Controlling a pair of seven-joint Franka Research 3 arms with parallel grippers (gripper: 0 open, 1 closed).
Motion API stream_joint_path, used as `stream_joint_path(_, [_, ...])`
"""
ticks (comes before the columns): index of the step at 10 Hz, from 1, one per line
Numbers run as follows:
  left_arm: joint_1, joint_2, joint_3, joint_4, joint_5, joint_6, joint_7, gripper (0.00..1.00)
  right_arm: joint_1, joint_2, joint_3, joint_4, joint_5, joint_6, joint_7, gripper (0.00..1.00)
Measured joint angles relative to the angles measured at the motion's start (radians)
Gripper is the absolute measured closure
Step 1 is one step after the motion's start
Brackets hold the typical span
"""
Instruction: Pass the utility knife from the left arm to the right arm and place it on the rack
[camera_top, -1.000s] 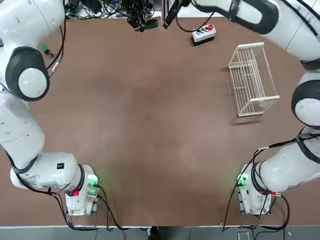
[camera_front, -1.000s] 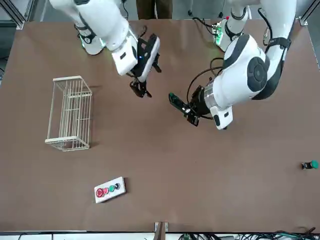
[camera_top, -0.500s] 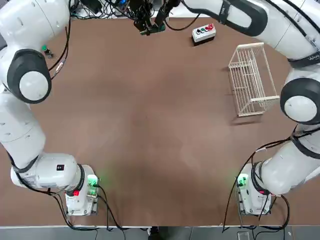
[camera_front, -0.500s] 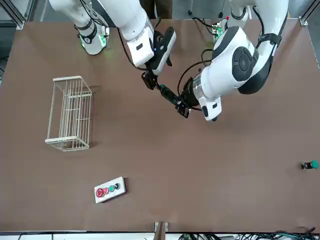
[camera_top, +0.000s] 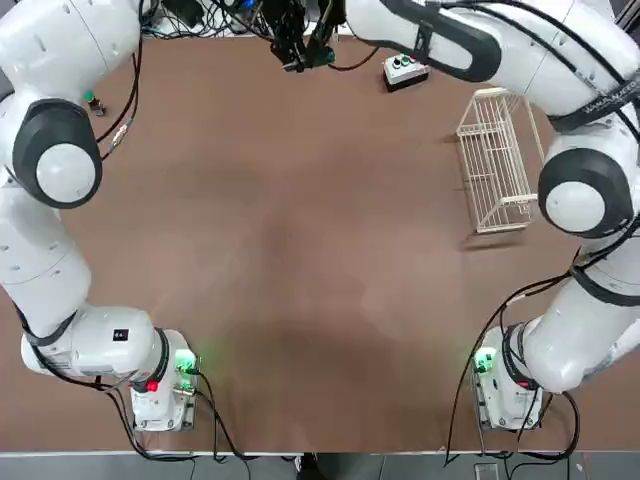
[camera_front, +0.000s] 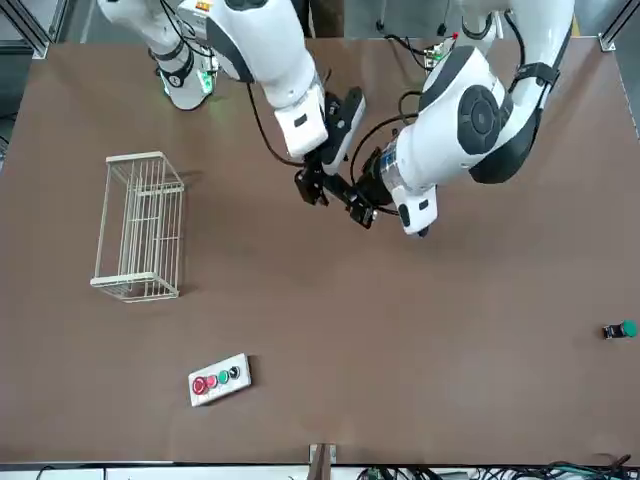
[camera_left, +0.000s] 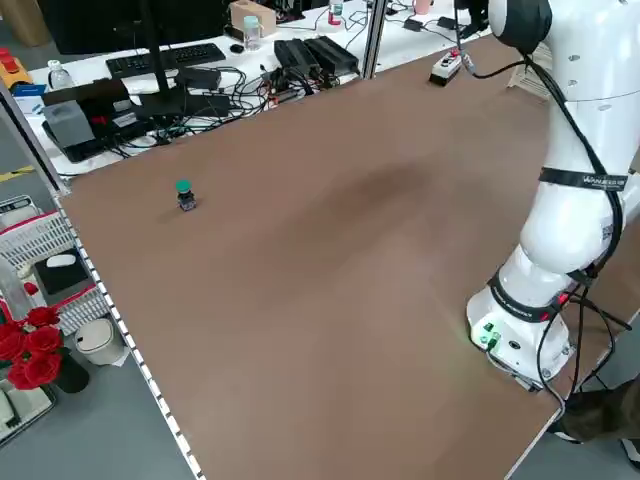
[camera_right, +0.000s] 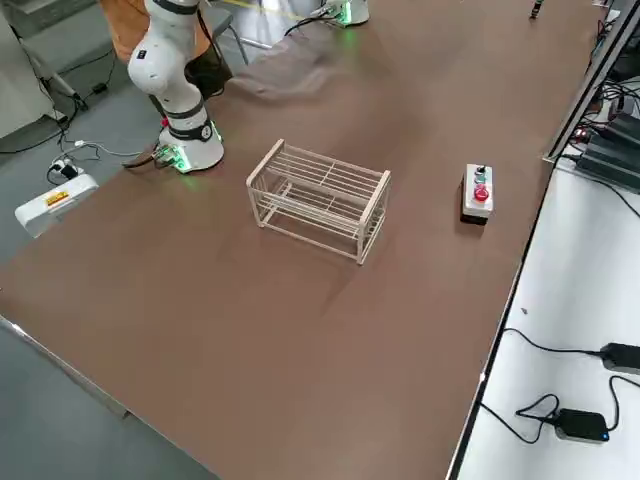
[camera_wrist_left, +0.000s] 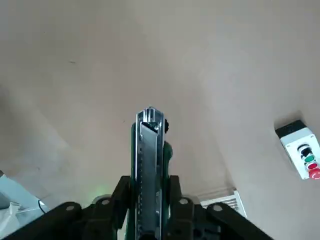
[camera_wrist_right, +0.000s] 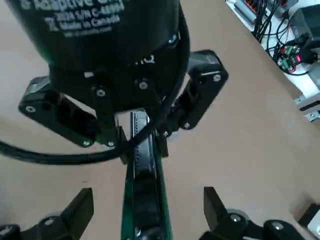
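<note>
Fingers first: the left gripper (camera_wrist_left: 148, 212) is clamped tight on the utility knife (camera_wrist_left: 149, 165), both pads pressed to the slim green and black body, which juts straight out from between them with its metal tip leading. Meeting it head-on is the right gripper (camera_wrist_right: 145, 220), its fingers (camera_wrist_right: 75, 212) spread wide either side of the knife's free end and not touching it, so the knife (camera_wrist_right: 144, 190) sits in the gap between them with the left gripper's black housing looming just behind. In the front view the two grippers are nose to nose above the brown table (camera_front: 420, 340), the left gripper (camera_front: 362, 208) at the picture's right, the right gripper (camera_front: 312, 188) at its left, the knife (camera_front: 340, 190) bridging them, held up off the surface. The left arm (camera_front: 480, 110) curls in from one side, the right arm (camera_front: 270, 50) reaches over from the other. From overhead, the meeting point (camera_top: 300, 45) is at the table's far edge, near the middle. Well apart on the robot's right stands the rack (camera_top: 500, 160), white wire, upright on the table. Just beyond it lies a grey button box (camera_top: 405, 68), and off on the far left a tiny green-capped knob (camera_top: 90, 100) stands alone.
</note>
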Motion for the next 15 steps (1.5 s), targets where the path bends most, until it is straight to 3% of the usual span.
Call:
stream_joint_path(7, [0.005, 0.000, -0.002, 0.002, 0.000, 0.000, 0.000, 0.64, 0.006, 0.001, 0.001, 0.013, -0.038, -0.055, -0.072, 0.07])
stream_joint_path(11, [0.006, 0.000, -0.002, 0.002, 0.000, -0.003, 0.000, 0.64, 0.009, 0.001, 0.002, 0.013, -0.039, -0.055, -0.075, 0.25])
stream_joint_path(15, [0.008, 0.000, -0.002, 0.004, 0.000, -0.012, -0.001, 0.64, 0.010, 0.001, 0.004, 0.013, -0.039, -0.056, -0.078, 0.52])
